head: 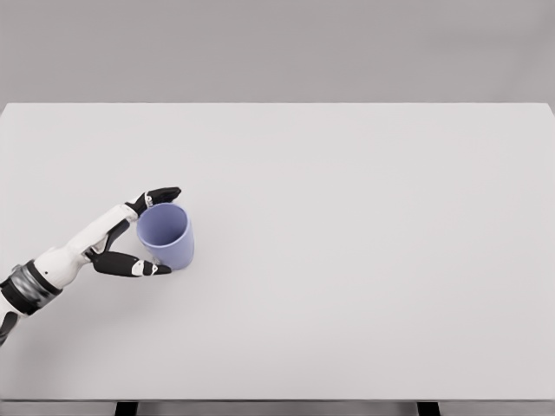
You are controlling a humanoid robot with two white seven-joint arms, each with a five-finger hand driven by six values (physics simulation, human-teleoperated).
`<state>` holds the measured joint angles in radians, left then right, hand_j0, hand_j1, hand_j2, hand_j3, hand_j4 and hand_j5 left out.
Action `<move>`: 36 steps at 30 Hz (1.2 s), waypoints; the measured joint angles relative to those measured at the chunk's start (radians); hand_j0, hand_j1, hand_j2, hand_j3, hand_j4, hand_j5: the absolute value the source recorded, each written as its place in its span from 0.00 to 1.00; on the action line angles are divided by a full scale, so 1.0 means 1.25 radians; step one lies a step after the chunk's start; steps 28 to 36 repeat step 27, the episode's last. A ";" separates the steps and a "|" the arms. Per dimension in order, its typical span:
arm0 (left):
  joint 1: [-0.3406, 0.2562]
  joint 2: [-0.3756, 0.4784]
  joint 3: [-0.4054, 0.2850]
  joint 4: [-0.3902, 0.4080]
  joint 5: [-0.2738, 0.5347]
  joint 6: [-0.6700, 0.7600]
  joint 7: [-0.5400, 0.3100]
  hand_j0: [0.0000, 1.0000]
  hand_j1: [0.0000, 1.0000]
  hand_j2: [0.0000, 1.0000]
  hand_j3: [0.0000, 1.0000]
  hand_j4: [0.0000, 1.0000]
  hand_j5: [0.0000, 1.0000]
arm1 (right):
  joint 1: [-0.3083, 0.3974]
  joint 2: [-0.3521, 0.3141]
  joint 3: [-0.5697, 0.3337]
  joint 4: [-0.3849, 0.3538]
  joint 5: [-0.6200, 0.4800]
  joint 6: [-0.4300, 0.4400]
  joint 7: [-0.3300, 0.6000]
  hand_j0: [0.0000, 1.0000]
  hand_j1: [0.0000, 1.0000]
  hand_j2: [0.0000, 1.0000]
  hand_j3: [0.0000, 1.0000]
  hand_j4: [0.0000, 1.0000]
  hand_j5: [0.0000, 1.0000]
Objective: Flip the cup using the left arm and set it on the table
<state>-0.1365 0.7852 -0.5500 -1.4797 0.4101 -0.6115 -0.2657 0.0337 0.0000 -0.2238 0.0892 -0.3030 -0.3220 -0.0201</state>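
I'm grasping the cup at left of frame with my left hand; thin fingertip contact is risking a slip.

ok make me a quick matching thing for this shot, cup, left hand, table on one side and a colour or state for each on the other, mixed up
Column 1:
1. cup
2. left hand
3. table

Column 2:
a. white with black fingers, closed around something
b. pale grey, wide and flat
c. lavender-blue, opening facing up toward the camera

Pairs: 1-c, 2-a, 3-b
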 measured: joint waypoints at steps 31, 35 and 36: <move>0.001 0.223 0.097 -0.027 0.010 0.000 0.006 1.00 1.00 1.00 1.00 1.00 1.00 | 0.000 0.000 0.000 0.000 0.000 0.000 0.000 1.00 1.00 1.00 1.00 1.00 1.00; 0.001 0.223 0.097 -0.027 0.010 0.000 0.006 1.00 1.00 1.00 1.00 1.00 1.00 | 0.000 0.000 0.000 0.000 0.000 0.000 0.000 1.00 1.00 1.00 1.00 1.00 1.00; 0.001 0.223 0.097 -0.027 0.010 0.000 0.006 1.00 1.00 1.00 1.00 1.00 1.00 | 0.000 0.000 0.000 0.000 0.000 0.000 0.000 1.00 1.00 1.00 1.00 1.00 1.00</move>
